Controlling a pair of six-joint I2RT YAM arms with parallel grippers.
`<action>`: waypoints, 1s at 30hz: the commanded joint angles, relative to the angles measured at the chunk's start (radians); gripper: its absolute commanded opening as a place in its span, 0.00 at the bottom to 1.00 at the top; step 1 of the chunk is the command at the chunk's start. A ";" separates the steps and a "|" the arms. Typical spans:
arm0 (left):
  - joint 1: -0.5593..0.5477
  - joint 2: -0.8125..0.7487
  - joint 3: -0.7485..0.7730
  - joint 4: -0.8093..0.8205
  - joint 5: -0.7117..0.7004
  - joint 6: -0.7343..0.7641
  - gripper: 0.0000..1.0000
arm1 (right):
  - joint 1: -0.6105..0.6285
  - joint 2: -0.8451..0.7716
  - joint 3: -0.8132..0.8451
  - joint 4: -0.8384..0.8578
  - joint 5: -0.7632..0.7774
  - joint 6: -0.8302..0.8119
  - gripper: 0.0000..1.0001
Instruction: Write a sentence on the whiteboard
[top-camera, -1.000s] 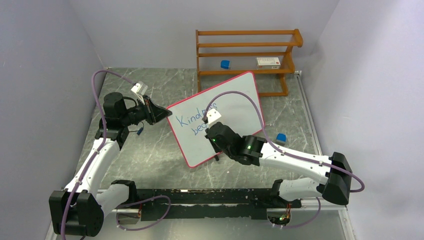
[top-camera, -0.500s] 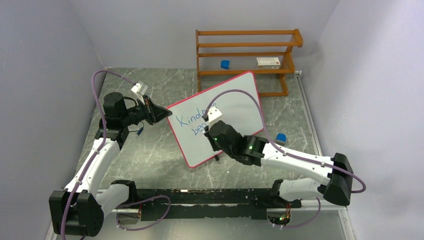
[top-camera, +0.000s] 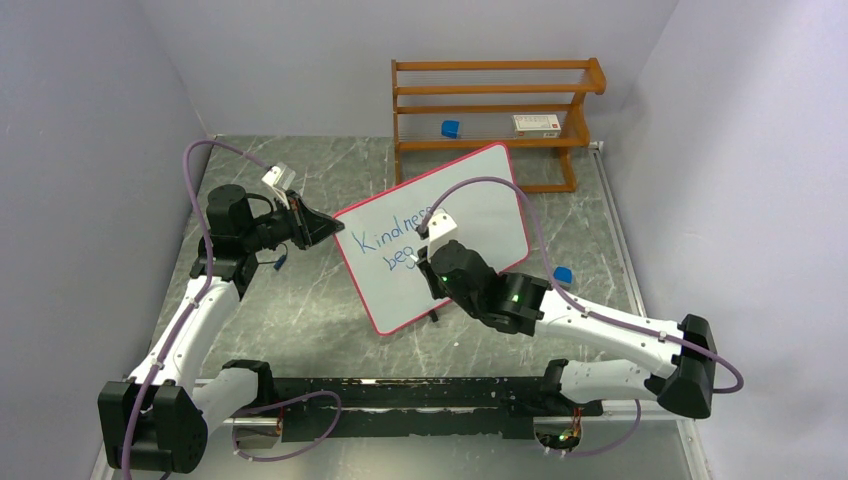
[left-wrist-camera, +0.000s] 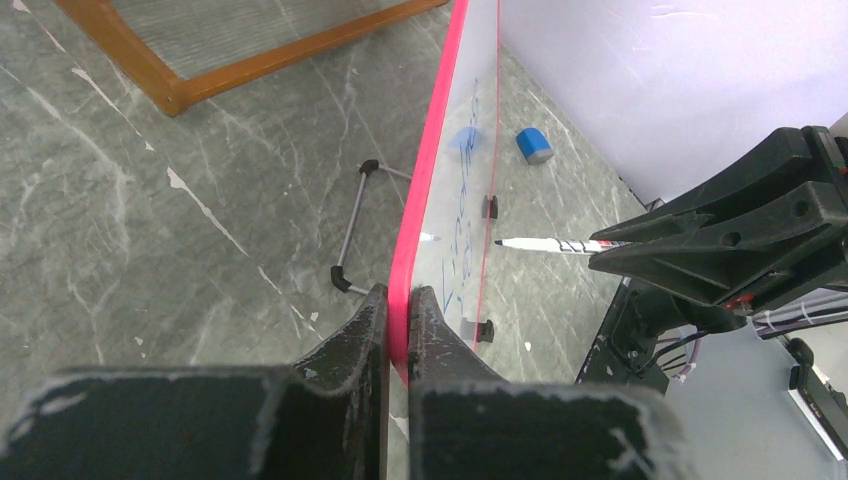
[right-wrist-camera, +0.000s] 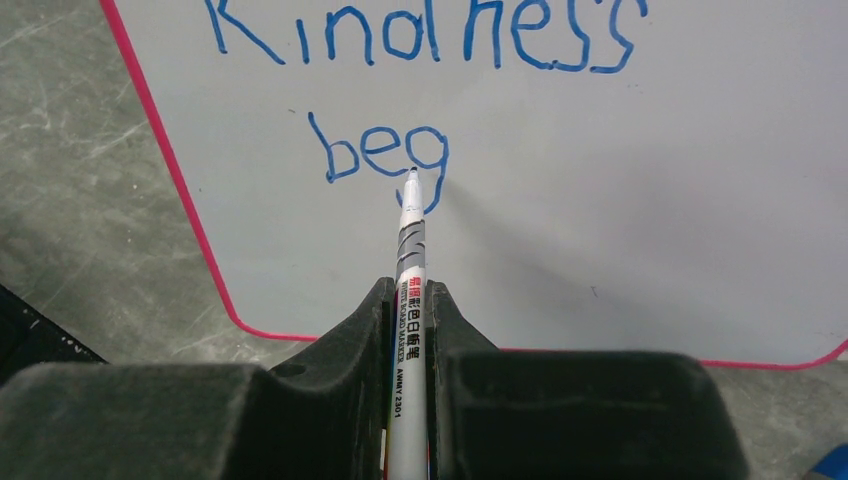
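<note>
The whiteboard (top-camera: 480, 200) stands tilted on its small feet at mid-table, white with a red-pink rim. My left gripper (top-camera: 325, 228) is shut on its left rim (left-wrist-camera: 430, 200); the fingertips (left-wrist-camera: 398, 295) pinch the rim from both sides. My right gripper (top-camera: 430, 262) is shut on a white whiteboard marker (right-wrist-camera: 410, 250), which also shows in the left wrist view (left-wrist-camera: 560, 245). The sentence (top-camera: 395, 240) reads "Kindness" (right-wrist-camera: 420, 35) with "beg" (right-wrist-camera: 385, 155) below it in blue. The marker tip is just off the board, in front of the "g".
A wooden rack (top-camera: 495, 110) stands behind the board, with a small blue block (top-camera: 450, 128) and a white box (top-camera: 537, 124) on its shelf. Another blue block (top-camera: 563, 275) lies on the table right of the board. A wire stand (left-wrist-camera: 350, 230) props the board's back.
My right gripper has risen a little with the marker. The left gripper and board have not moved.
</note>
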 joint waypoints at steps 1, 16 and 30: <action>-0.004 0.020 -0.023 -0.061 -0.055 0.071 0.05 | -0.008 -0.014 -0.009 0.005 0.055 0.005 0.00; -0.004 0.025 -0.022 -0.063 -0.052 0.072 0.05 | -0.042 0.011 -0.012 0.052 0.044 0.005 0.00; -0.004 0.028 -0.022 -0.059 -0.050 0.071 0.05 | -0.053 0.044 -0.014 0.055 0.038 0.006 0.00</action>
